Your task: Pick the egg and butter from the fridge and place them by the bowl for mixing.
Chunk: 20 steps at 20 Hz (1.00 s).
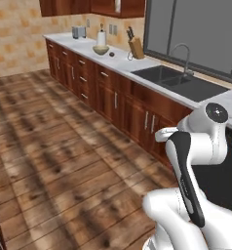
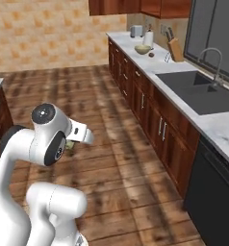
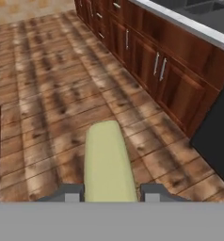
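The gripper (image 3: 109, 190) is closed on the butter (image 3: 108, 160), the pale stick jutting forward from between the two fingertips over the wooden floor, well short of the bowl (image 1: 101, 50). The step in hand looks like carrying the butter to that bowl, so the grip should stay firm and the stick level while the base closes in along the counter (image 1: 142, 66). A small dark round thing just beside the bowl (image 1: 111, 54) may be the egg, though it is too small to be sure. On the near side of the bowl stand a knife block (image 1: 136, 48) and the sink (image 1: 179, 80); behind the bowl, a white roll (image 1: 101, 38) crowds the wall side.
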### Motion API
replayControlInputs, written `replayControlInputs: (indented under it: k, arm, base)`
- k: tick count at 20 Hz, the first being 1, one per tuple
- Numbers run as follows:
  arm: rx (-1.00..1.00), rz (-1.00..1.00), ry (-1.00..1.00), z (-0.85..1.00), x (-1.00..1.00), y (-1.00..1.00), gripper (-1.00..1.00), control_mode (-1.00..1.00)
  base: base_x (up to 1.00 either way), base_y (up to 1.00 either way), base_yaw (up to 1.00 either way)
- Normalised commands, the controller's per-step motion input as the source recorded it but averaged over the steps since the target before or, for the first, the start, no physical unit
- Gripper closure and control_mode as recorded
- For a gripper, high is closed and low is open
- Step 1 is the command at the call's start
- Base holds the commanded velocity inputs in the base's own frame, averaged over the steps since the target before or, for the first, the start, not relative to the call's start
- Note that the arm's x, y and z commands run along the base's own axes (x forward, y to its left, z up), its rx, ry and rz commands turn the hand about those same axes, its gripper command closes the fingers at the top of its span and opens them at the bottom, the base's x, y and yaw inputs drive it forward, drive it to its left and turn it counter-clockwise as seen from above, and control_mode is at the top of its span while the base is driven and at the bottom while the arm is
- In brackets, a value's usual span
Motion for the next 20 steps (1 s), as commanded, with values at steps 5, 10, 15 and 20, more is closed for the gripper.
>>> replayControlInputs:
  k: [5, 10, 15, 20]
  arm:
    - [0.00, 0.00, 0.00, 0.00, 0.00, 0.00, 1.00, 1.00]
    - [0.00, 0.00, 0.00, 0.00, 0.00, 0.00, 1.00, 1.00]
    - [0.00, 0.00, 0.00, 0.00, 0.00, 0.00, 1.00, 1.00]
    - [0.00, 0.00, 0.00, 0.00, 0.00, 0.00, 1.00, 1.00]
  base:
    - [0.91, 0.00, 0.07]
    - [0.91, 0.00, 0.07]
    - [0.91, 0.00, 0.07]
    - [0.92, 0.01, 0.07]
